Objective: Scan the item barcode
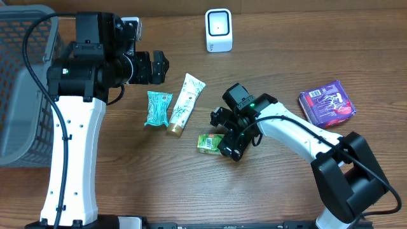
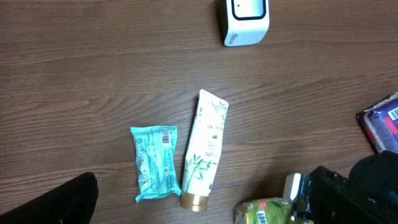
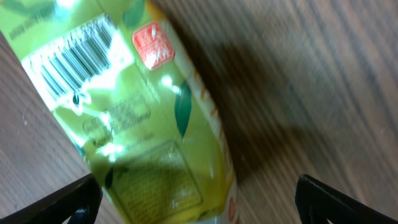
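Observation:
A green packet [image 1: 206,143] lies flat on the wooden table, with its barcode [image 3: 78,59] facing up in the right wrist view. My right gripper [image 1: 227,145] hangs low over the packet's right end, open. The packet [image 3: 143,130] sits between the two fingers, close to the left fingertip [image 3: 71,202] and well apart from the right one [image 3: 339,202]. The white barcode scanner [image 1: 219,30] stands at the back of the table. My left gripper [image 1: 160,67] is raised at the back left, open and empty; both fingers show in its own view.
A teal packet [image 1: 157,108] and a white bamboo-print tube [image 1: 186,105] lie side by side left of the green packet. A purple packet [image 1: 327,104] lies at the right. A grey basket [image 1: 25,83] stands at the left edge.

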You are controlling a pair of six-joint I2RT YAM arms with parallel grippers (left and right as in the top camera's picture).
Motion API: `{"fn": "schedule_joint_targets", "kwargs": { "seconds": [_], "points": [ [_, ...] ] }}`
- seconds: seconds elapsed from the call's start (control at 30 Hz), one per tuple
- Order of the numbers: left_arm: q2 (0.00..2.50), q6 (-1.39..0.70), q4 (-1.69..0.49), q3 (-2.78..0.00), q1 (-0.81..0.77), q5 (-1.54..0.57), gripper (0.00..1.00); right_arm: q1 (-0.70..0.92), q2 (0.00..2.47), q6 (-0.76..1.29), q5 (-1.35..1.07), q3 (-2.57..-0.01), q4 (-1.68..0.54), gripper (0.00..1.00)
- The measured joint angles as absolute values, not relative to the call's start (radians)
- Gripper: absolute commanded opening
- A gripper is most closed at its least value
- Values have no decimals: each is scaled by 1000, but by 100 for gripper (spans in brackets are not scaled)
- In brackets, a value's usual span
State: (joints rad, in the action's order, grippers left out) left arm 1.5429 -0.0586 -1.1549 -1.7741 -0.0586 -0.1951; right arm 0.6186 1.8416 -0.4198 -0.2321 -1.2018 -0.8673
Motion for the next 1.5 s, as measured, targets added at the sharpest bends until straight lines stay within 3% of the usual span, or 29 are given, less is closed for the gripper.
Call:
{"fn": "schedule_joint_targets", "kwargs": {
  "seconds": [0.1, 0.23, 0.27, 0.3, 0.33, 0.53, 0.83, 1.07, 1.27, 1.4, 1.43, 1.5],
  "points": [
    [1543, -59, -1155, -1774, -59, -195, 100, 619, 1842, -419, -233, -1202, -854, 99],
    [1543, -59, -1155, -1774, -59, -195, 100, 619, 1842, -422, -251, -1202, -850, 87],
    [1543, -59, -1155, -1774, -59, -195, 100, 619, 1842, -427, -259, -1202, -853, 78],
    [1543, -59, -1155, -1774, -59, -195, 100, 619, 1842, -422, -264, -1201, -855, 58],
    [1543, -59, -1155, -1774, -59, -195, 100, 619, 1842, -422, -271, -1199, -854, 44],
    [1543, -59, -1155, -1774, -59, -195, 100, 619, 1841, -416, -282, -1172, -827, 4],
    [1543, -59, -1155, -1774, -59, -196, 100, 610, 1846, -152, -238, -1211, -830, 4],
    [1543, -59, -1155, -1774, -59, -195, 100, 595, 1850, 419, 222, -1317, -922, 4],
    [1543, -59, -1155, -1774, -59, -195, 100, 595, 1858, 568, 369, -1317, -864, 6],
    [1543, -59, -1155, -1774, -59, -195, 100, 595, 1888, 585, 377, -1317, -851, 47],
    [1543, -59, -1155, -1774, -59, -195, 100, 596, 1890, 591, 382, -1317, -846, 96],
    [1543, -59, -1155, -1774, -59, -196, 100, 595, 1890, 591, 377, -1320, -822, 100]
  ]
}}
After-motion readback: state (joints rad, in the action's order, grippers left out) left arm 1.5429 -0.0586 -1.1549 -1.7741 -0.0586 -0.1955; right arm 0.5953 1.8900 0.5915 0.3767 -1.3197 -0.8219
